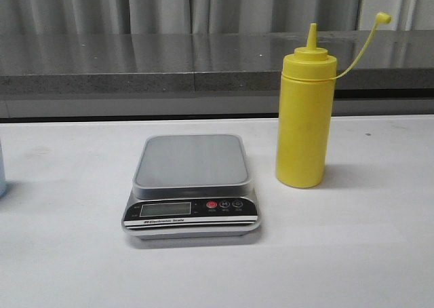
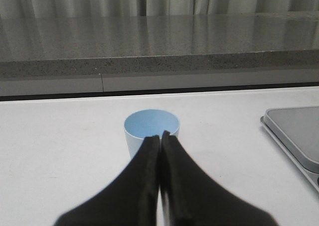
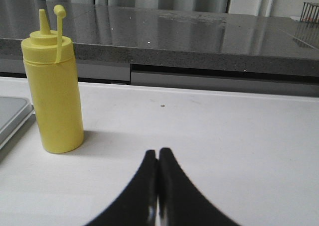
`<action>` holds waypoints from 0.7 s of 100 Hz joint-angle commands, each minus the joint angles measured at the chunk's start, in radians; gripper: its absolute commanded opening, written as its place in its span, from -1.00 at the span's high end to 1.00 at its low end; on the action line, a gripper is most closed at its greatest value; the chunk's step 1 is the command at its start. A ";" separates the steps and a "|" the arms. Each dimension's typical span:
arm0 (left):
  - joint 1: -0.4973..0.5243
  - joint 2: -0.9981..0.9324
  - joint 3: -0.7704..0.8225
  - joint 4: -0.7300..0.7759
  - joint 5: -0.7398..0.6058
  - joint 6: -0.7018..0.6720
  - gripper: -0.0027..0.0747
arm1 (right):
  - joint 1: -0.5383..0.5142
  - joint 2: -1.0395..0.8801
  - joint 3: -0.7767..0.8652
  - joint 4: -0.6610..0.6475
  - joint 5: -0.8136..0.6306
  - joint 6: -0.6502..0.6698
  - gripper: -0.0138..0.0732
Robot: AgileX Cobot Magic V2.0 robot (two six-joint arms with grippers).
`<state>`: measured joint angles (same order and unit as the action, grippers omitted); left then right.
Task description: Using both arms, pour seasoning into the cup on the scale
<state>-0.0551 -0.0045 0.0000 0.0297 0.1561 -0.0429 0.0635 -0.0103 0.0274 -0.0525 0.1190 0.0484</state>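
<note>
- The cup stands upright on the white worktop, just beyond the tips of the left end effector, which overlap its near rim in the left wrist view; whether they touch it cannot be told.
- The left end effector is clenched, its two black jaws pressed together with nothing between them.
- In the front view only a sliver of the cup shows at the far left edge, well apart from the scale.
- The scale sits at the middle of the worktop, its platform bare, with a corner of it to the right of the cup.
- The seasoning stands upright to the right of the scale, just beside it, with its cap off the nozzle and hanging out to the right on its tether.
- In the right wrist view the seasoning stands beyond and to the left of the right end effector, clearly apart from it.
- The right end effector is clenched too, jaws closed on nothing, held well above the worktop and pointing level toward the far grey counter.
- Neither arm shows in the front view.
- The scale's black front panel carries small white lettering that reads roughly "Electronic Scale"; the display shows no readable figures.
</note>
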 commanded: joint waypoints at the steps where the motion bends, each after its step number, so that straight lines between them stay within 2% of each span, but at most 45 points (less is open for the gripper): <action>1: -0.010 -0.028 0.041 0.002 -0.092 -0.006 0.98 | -0.006 -0.021 -0.021 -0.003 -0.086 -0.006 0.84; 37: -0.010 -0.028 0.022 0.002 -0.092 -0.006 0.98 | -0.006 -0.021 -0.021 -0.003 -0.086 -0.006 0.84; 54: -0.008 0.003 -0.071 0.002 -0.048 -0.006 0.98 | -0.006 -0.021 -0.021 -0.003 -0.086 -0.006 0.84; 70: 0.023 0.124 -0.192 0.002 0.009 -0.006 0.98 | -0.006 -0.021 -0.021 -0.003 -0.086 -0.006 0.84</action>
<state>-0.0482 0.0402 -0.0944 0.0297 0.2165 -0.0429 0.0635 -0.0103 0.0274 -0.0525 0.1190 0.0484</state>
